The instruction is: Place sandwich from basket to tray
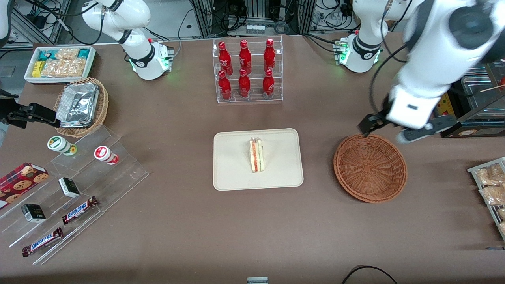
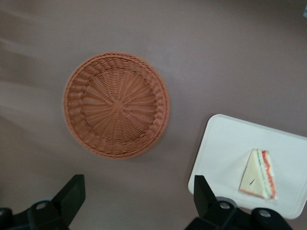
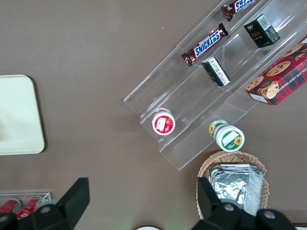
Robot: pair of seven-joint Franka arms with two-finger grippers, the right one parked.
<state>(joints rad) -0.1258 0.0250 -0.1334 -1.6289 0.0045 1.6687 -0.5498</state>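
The sandwich is a pale bread wedge with a red and green filling stripe. It lies on the cream tray at the table's middle. The round reddish-brown basket stands empty beside the tray, toward the working arm's end. My left gripper hangs open and empty above the basket's rim that is farther from the front camera. The left wrist view looks down on the empty basket, the tray and the sandwich, with the gripper open over bare table.
A clear rack of red bottles stands farther back than the tray. Toward the parked arm's end are a lighter wicker basket with foil containers, a white bin of snacks and a clear stepped shelf. Snack packets lie at the working arm's end.
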